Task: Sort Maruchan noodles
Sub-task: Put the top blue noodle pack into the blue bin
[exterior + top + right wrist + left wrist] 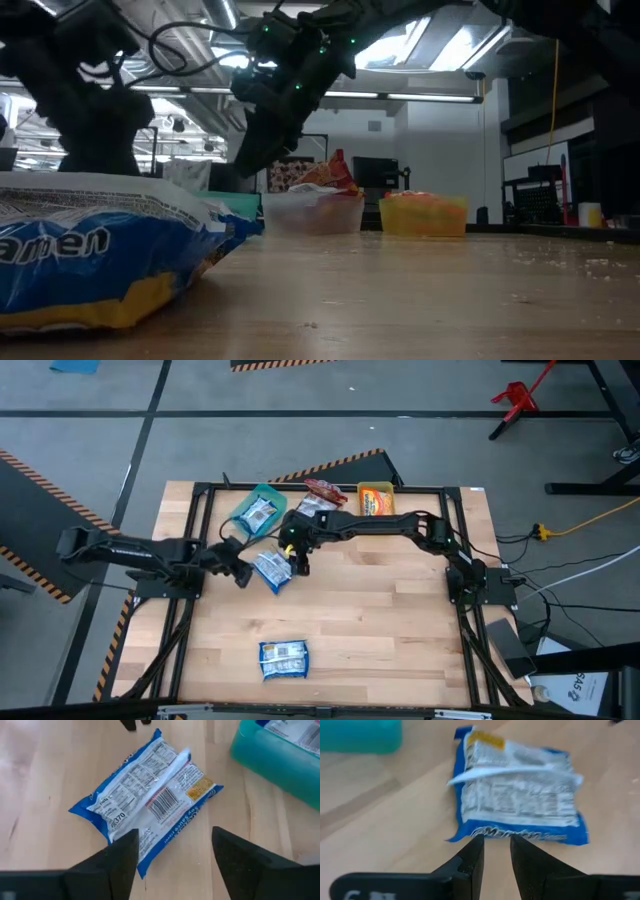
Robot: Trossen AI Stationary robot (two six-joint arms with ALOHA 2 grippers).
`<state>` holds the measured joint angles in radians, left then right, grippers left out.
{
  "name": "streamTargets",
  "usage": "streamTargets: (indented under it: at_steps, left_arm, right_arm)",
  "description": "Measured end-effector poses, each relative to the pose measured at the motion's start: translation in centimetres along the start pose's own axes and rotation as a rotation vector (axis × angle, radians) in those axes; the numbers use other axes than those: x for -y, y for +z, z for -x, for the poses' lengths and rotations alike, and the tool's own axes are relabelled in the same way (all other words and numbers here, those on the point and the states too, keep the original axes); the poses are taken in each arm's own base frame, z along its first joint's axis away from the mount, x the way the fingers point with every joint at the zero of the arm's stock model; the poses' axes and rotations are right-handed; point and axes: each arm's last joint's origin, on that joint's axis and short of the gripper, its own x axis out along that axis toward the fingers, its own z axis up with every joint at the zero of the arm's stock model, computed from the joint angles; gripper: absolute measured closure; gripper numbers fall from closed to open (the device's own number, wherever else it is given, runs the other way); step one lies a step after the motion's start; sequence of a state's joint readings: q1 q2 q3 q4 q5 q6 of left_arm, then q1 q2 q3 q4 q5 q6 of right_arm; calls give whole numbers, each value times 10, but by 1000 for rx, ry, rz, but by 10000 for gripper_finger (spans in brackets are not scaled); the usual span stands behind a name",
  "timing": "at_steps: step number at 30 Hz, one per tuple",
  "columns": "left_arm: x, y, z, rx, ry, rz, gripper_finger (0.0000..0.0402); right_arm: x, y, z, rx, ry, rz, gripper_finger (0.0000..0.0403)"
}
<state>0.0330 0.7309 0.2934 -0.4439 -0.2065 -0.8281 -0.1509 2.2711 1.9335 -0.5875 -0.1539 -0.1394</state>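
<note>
Blue packet lying loose mid-surface, both grippers closing in.
Right gripper (172,850) hanging released above the blue Maruchan packet (272,570); left gripper (495,852) sitting beside it, fingers slightly parted, grasping nothing. Best pinching one short edge, lifting toward the green bin (268,495).

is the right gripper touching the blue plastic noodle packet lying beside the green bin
Apart. In the right wrist view, the right gripper stands open above the blue plastic noodle packet, which lies flat on the wooden table with neither finger on it.
</note>
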Motion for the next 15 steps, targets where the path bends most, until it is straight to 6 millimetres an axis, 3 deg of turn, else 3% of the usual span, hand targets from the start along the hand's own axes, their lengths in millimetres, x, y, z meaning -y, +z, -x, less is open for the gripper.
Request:
streamTargets:
  at_steps: [7, 15]
  left_arm:
    - [-2, -11, -13, 40, 62, 14, 319]
    - [-2, -15, -24, 46, 49, 19, 319]
  right_arm:
    - [-2, -4, -2, -13, 44, -3, 159]
    - [-3, -33, -25, -62, 76, -24, 159]
